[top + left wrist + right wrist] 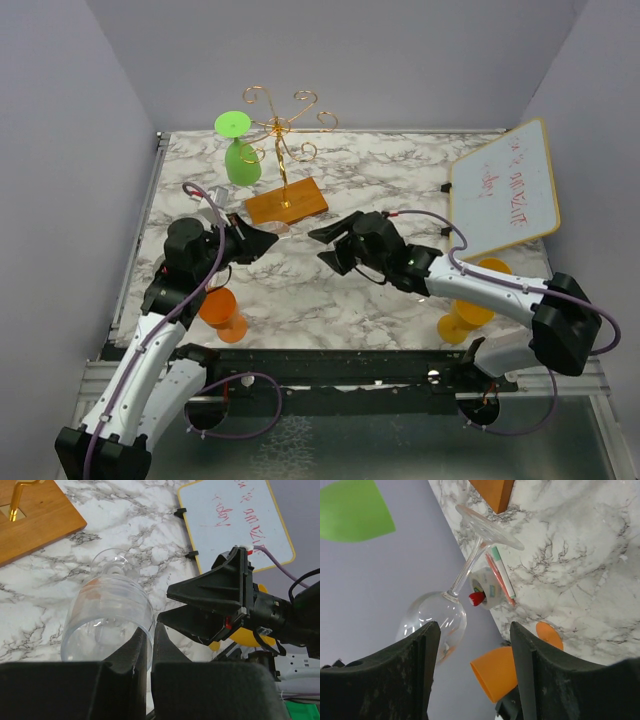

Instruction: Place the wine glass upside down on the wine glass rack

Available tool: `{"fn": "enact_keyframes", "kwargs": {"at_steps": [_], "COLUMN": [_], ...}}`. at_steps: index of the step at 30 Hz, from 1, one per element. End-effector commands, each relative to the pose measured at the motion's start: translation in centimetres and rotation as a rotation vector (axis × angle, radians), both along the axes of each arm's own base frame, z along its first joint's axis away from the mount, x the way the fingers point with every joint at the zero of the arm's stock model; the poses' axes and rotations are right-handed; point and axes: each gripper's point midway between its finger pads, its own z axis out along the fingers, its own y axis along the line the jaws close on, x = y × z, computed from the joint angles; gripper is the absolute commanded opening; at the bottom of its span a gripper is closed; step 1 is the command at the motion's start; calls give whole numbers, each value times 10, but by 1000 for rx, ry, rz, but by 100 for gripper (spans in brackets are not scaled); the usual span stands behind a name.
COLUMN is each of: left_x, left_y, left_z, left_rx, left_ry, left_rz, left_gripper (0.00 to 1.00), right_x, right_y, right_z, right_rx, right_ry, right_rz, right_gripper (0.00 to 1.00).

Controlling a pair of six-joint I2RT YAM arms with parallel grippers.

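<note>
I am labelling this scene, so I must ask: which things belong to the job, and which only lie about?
Job: clear glass, rack, left claw holding the glass.
Lying about: whiteboard, orange glass, yellow glass, green glass on the rack.

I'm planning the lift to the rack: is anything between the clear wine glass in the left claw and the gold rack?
Nothing visible. The clear wine glass, pinched at its rim by the left claw, is just short of the wooden base of the rack. A green glass hangs on the rack's left side; the rest looks free.
</note>
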Motion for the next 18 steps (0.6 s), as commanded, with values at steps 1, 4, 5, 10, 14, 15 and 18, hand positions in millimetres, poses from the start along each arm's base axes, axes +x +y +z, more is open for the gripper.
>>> {"fn": "enact_keyframes", "kwargs": {"at_steps": [1, 4, 5, 10, 14, 15, 18], "left_x": [1, -2, -3, -7, -11, -12, -15], "left_y": [-4, -4, -5, -8, -9, -9, -11], "left_z": [31, 33, 34, 34, 37, 37, 36], "left_rx": [-89, -117, -125, -136, -140, -141, -149], "left_ry": [-189, -226, -234, -244, -263, -264, -267], "left_rz": [-8, -8, -13, -36, -52, -55, -69], "left_gripper": [0, 0, 0, 0, 0, 0, 0], "right_x": [12, 14, 16, 28, 36, 39, 45], "right_y": [20, 28, 31, 40, 44, 42, 43], "right_z": [21, 19, 19, 23, 25, 25, 22], "right_rx": [112, 137, 148, 171, 165, 155, 150], "right_ry": [14, 43, 46, 43, 38, 35, 43], "right_rz": [-17, -14, -16, -34, -56, -73, -99], "right_gripper": [63, 57, 55, 53, 52, 52, 49]}}
